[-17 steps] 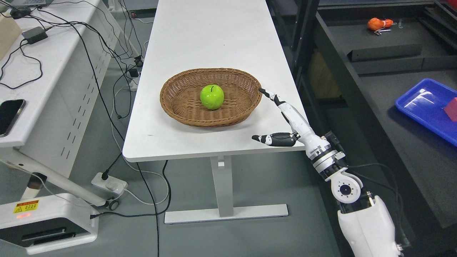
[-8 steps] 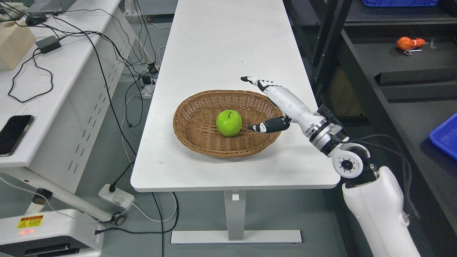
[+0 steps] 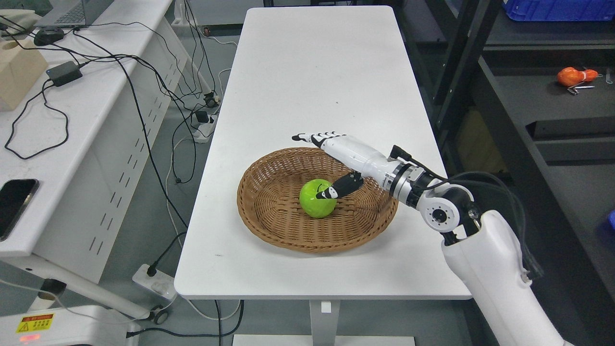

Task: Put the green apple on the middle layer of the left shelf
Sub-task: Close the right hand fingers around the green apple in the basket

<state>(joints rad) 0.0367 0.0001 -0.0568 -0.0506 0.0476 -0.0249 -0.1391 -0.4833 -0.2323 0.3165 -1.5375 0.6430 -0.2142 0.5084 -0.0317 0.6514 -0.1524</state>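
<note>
A green apple (image 3: 316, 201) lies in the middle of a brown wicker basket (image 3: 269, 226) on the white table (image 3: 307, 86). My right hand (image 3: 321, 168) reaches in from the right and hovers over the basket's far right part. Its fingers (image 3: 312, 139) are stretched out flat above the far rim, and the thumb tip is over the apple's middle. The hand is open and holds nothing. The left arm does not show.
A dark shelf unit (image 3: 456, 72) stands right of the table, with an orange object (image 3: 574, 76) and a blue bin (image 3: 557, 9) on it. A white desk (image 3: 72, 120) at the left carries cables, a phone (image 3: 12, 204) and a wooden block. A power strip (image 3: 153, 283) lies on the floor.
The camera has shifted, so the whole scene sits lower in the picture. My right hand has moved left from the table's right edge over the basket, and its thumb now reaches over the apple.
</note>
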